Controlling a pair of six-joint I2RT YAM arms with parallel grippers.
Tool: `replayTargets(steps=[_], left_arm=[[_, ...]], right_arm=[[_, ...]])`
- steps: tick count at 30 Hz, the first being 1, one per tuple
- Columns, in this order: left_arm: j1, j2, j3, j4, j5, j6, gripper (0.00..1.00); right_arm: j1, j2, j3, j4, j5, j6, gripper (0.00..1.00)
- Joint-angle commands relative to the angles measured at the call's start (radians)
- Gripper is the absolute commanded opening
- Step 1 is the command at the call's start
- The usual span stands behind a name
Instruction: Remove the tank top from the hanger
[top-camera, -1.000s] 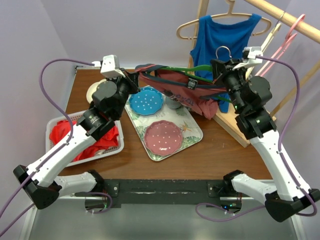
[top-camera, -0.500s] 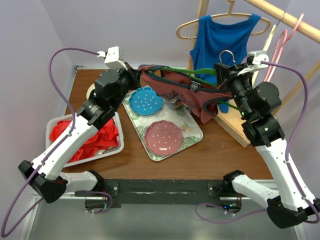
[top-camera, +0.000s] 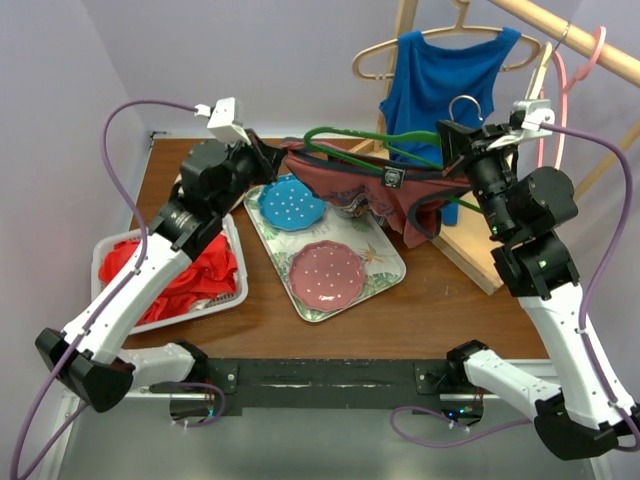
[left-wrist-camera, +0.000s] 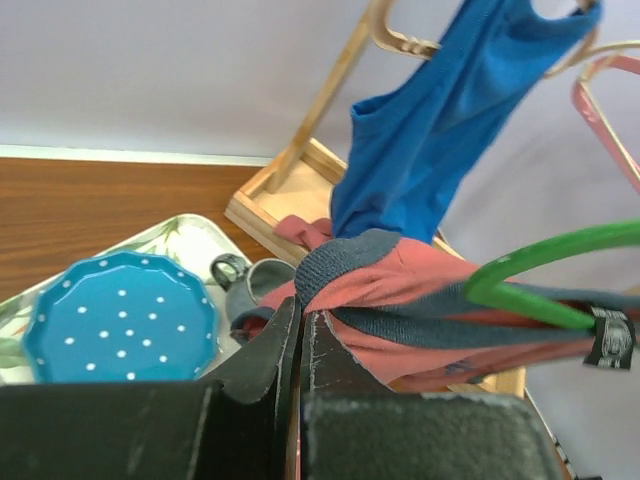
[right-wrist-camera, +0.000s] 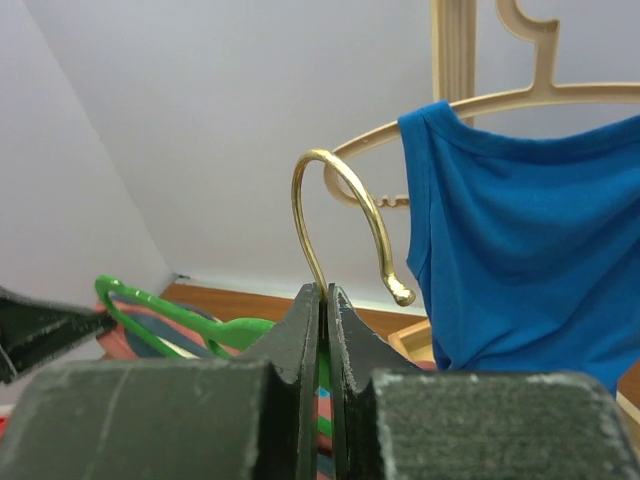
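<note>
- Over the desk (top-camera: 440, 300), above the tray: red tank top (top-camera: 350, 182) stretched between both arms, green hanger (top-camera: 345, 133) threaded through it.
- Left end effector (left-wrist-camera: 302, 335): fingers closed tight on a bunched strap edge of the tank top. It is a small bite and will likely slip out if the pull sharpens.
- Mid-span: fabric hangs below the hanger's free left shoulder. Judged risk is that the strap snags on the hanger tip and overstretches instead of sliding off.
- Low fold of cloth hangs near grey mug (top-camera: 345, 207). A sag could drag or tip it.
- Right end effector (right-wrist-camera: 323, 300): pinched closed on the stem of the gold hook (right-wrist-camera: 340, 200). The wire is thin, so the hanger may swivel in the grip or swing into the blue top (top-camera: 440, 80) on the rack behind.
- Containers: white basket (top-camera: 98, 262), far left, holds a heap of red cloth (top-camera: 190, 280).
- Tray (top-camera: 382, 262), centre: blue dotted plate (top-camera: 293, 202), pink plate (top-camera: 325, 272), and the mug.
</note>
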Motion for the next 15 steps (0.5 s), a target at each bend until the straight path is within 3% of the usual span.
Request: replayTargets(steps=[1,10,15], left_arm=[[0.015,-0.112,-0.150,0.237,0.124,-0.017,0.00],[0.017,-0.144,-0.358,0.453,0.269,-0.017,0.00],[0.015,-0.136,-0.414,0.555,0.322,0.015,0.12]], right_arm=[[-0.010,0.016,0.092,0.077,0.016,0.038,0.00],[-0.008,0.053,0.168,0.062,-0.016,0.057,0.00],[-0.008,0.080,0.198,0.068,-0.062,0.087,0.00]])
